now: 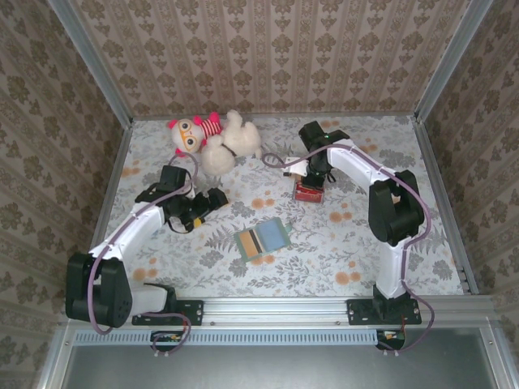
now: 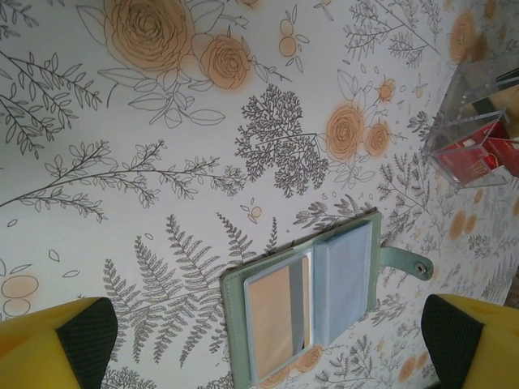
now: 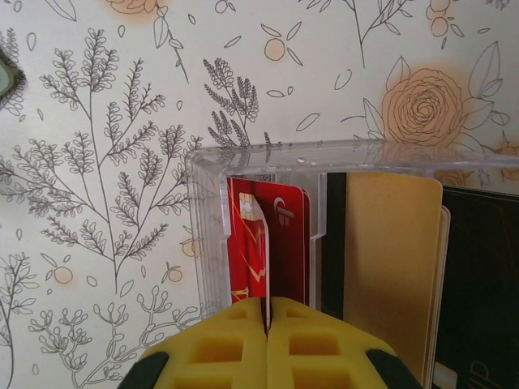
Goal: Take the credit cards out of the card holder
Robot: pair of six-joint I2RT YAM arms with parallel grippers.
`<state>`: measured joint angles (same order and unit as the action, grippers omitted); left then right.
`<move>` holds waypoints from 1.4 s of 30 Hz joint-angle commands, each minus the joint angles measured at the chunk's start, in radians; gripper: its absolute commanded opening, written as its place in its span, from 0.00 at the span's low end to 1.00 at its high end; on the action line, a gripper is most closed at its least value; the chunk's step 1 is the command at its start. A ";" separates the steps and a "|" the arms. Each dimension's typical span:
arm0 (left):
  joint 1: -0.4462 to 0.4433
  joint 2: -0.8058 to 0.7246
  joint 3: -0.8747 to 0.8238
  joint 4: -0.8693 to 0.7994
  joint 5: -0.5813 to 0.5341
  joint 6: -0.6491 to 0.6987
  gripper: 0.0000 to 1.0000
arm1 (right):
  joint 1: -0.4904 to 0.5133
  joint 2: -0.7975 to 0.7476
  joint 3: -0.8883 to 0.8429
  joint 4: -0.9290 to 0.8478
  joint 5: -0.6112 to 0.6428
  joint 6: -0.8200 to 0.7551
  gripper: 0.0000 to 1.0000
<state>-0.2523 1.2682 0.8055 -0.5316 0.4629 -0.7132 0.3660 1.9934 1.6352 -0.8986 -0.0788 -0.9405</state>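
right tool (image 3: pixel 266 312): closed, pads pinched on the thin near edge of a red card (image 3: pixel 284 243).
red card: stands on edge straight ahead of the tool, inside a clear box (image 3: pixel 209 235) on the desk (image 3: pixel 97 97).
box neighbours: a tan card (image 3: pixel 393 259) and a dark card (image 3: pixel 478 275) stand in the next compartment, just right of the tool's line.
left tool (image 2: pixel 263 344): spread wide and empty, above the desk.
card holder (image 2: pixel 345 271): lies open and flat ahead of the left tool, between its two fingers, well apart from the right tool.
left inside: a tan sleeved card (image 2: pixel 272 312) on the side to the tool's left; whether the pale blue sleeve holds one, cannot tell.
step in hand: most likely seating the red card in the box.
doing it well: keep the card parallel to the divider, release only once its far edge bottoms out, and back straight off so the pads neither drag it nor tip the box.
risk: the light box may slide if nudged.
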 commanded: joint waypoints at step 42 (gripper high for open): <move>-0.135 -0.158 -0.106 0.003 -0.076 -0.199 1.00 | 0.022 -0.411 -0.266 0.317 -0.236 1.310 0.35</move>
<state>-0.3534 1.1282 0.7208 -0.5323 0.4179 -0.8467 0.3710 1.5650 1.3853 -0.5270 -0.2672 0.1333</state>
